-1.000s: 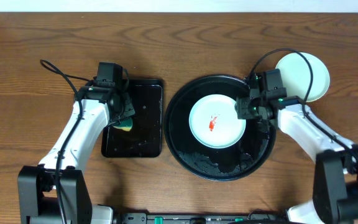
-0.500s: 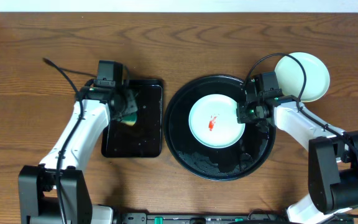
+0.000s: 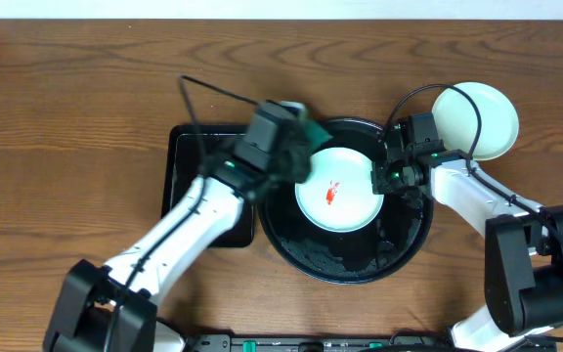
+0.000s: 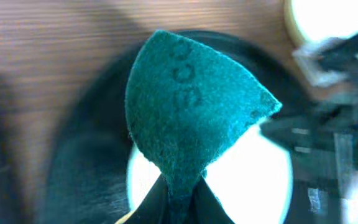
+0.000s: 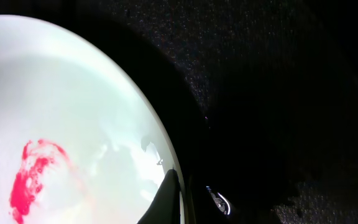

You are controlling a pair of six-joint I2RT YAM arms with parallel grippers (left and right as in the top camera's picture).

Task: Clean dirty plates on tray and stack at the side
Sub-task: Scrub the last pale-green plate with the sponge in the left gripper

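Pinching a green scouring pad [image 4: 191, 106] by its near end with the left gripper [image 4: 182, 196], jaws pressed together on it, and poised over the far-left part of the tray [image 3: 350, 276], just right of the smaller rectangular tray [image 3: 179, 171]. Nipping the right edge of the dirty plate [image 3: 340, 191] with the right gripper [image 5: 178, 194], fingers closed thin on the rim. Pad and plate are not touching; the pad is still well above.

Find that plate about mid-tray, with a red smear [image 5: 33, 177] just left of its centre. Find one more pale plate [image 3: 477, 119] off the tray at the far right of the table, probably the start of the stack.

Judged as the wiping step, about to begin. To do it well:

- Lower the pad until its broad green face, not its tip, lies flat on the smear.
- Press lightly. Expect a glossy, wet-looking tray to let the plate skate.
- Hold the right pinch firm as the anchor, without lifting or tilting the rim.
- Scrub in short strokes across the smear, preferably rightward into the anchored edge so as not to pry the plate loose.
- Stay left of the right fingers to avoid a knock.
- Check for red at the edges of the smear before moving the plate to the stack.
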